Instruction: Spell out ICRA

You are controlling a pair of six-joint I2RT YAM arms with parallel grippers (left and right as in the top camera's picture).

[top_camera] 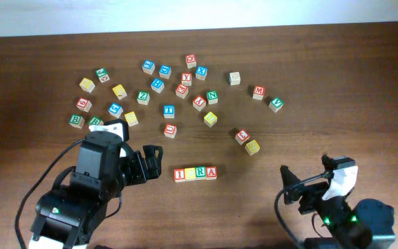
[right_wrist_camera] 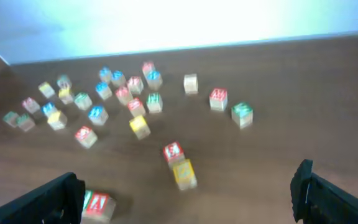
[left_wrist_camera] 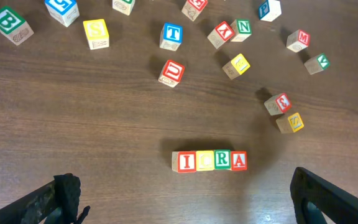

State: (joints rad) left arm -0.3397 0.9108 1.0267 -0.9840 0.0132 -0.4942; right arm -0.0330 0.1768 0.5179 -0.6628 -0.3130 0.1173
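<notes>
A row of letter blocks [top_camera: 195,173] lies on the wooden table, touching side by side and reading I, C, R, A. It shows in the left wrist view [left_wrist_camera: 209,160] as red I, yellow C, green R, red A. Its right end with the red A block [right_wrist_camera: 97,205] shows blurred in the right wrist view. My left gripper [top_camera: 154,160] is open and empty, just left of the row. In its own view the left gripper [left_wrist_camera: 188,199] has both fingers wide apart below the row. My right gripper [top_camera: 292,185] is open and empty, to the right of the row.
Many loose letter blocks lie scattered across the far half of the table, among them a red U block [left_wrist_camera: 171,72], a blue T block [top_camera: 168,111], a red and yellow pair [top_camera: 247,141], a red M block [top_camera: 258,92] and a green B block [top_camera: 77,121].
</notes>
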